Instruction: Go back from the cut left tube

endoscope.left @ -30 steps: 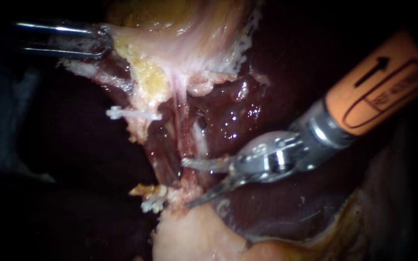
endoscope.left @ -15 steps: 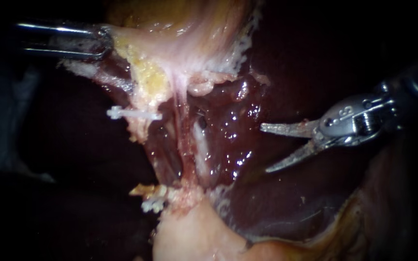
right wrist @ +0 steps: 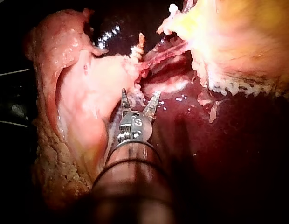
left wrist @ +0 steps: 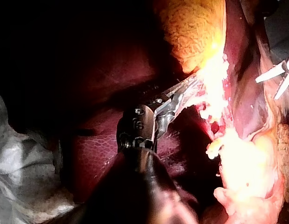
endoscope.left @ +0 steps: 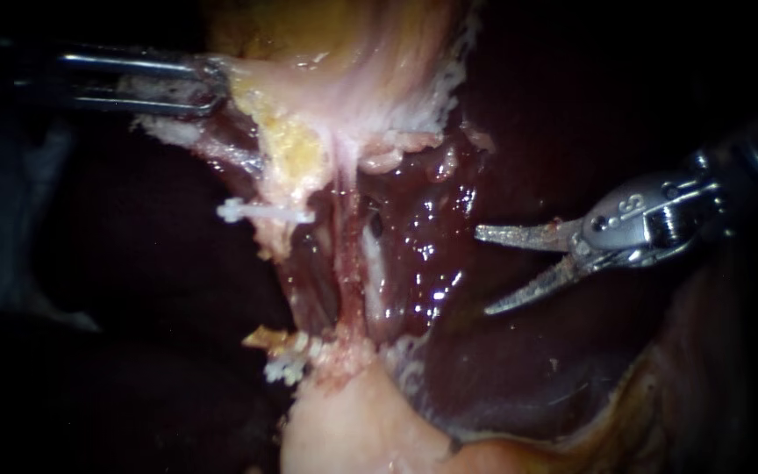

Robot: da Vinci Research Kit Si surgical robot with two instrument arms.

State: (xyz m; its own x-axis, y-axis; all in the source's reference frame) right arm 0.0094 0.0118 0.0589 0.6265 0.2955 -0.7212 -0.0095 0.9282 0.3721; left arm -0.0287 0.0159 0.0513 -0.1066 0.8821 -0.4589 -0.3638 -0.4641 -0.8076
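My right instrument [endoscope.left: 482, 272] hangs over bare liver [endoscope.left: 519, 369], jaws spread wide and empty, well apart from the cut left tube [endoscope.left: 302, 230]; that tube sits left of the centre strands, one white clip [endoscope.left: 261, 212] across its upper end, more clips [endoscope.left: 284, 367] at the lower; dark open room lies to my left; my left instrument [endoscope.left: 212, 83] is clamped on the pale tissue [endoscope.left: 344, 88] at its edge; only the right wrist view shows a pink fold [right wrist: 88, 107] just beside one jaw; the left wrist view shows both instruments well apart.

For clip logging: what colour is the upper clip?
White; the upper clip shows best in the endoscope view.
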